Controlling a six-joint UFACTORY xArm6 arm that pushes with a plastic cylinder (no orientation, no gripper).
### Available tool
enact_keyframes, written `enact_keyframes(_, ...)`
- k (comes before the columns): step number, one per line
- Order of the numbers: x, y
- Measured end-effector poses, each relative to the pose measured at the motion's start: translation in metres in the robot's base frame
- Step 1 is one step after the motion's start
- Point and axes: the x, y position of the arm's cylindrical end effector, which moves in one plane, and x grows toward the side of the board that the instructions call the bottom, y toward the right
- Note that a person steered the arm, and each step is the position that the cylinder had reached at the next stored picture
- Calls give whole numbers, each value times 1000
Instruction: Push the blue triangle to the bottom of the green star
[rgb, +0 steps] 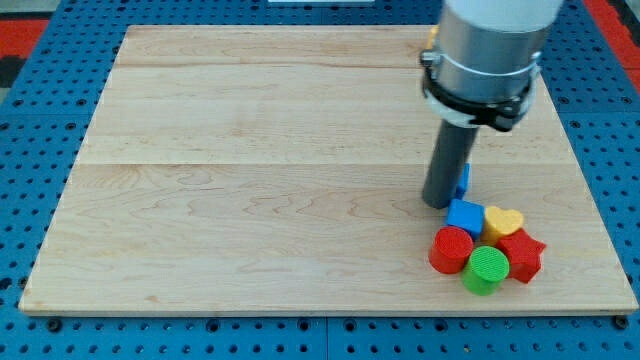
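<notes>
Our arm carries no pincer, only a dark rod, so there is nothing to open or close. Our tip (438, 205) rests on the wooden board (250, 180) at the view's right, just above a tight cluster of blocks.

The blue triangle (464, 178) is, we judge, the blue sliver showing just past the rod's right edge. Most of it is hidden, so we cannot confirm its shape or which way it points. It sits touching or nearly touching the rod, slightly toward the view's top of our tip.

Below our tip lie the blue cube (463, 215), the yellow heart (502, 220), the red star (522, 255), the red cylinder (451, 249) and the green cylinder (486, 270). A yellow piece (432, 36) peeks out behind the arm near the board's top edge.

No green star shows; the arm's bulk may hide it. So the coming move turns on one thing: the triangle lies to the view's right of our tip, and we cannot yet tell which way to push it.
</notes>
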Motion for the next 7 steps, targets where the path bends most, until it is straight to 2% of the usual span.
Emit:
enact_keyframes(3,-14,34)
enact_keyframes(4,-15,66)
enact_keyframes(6,-70,75)
enact_keyframes(7,-64,84)
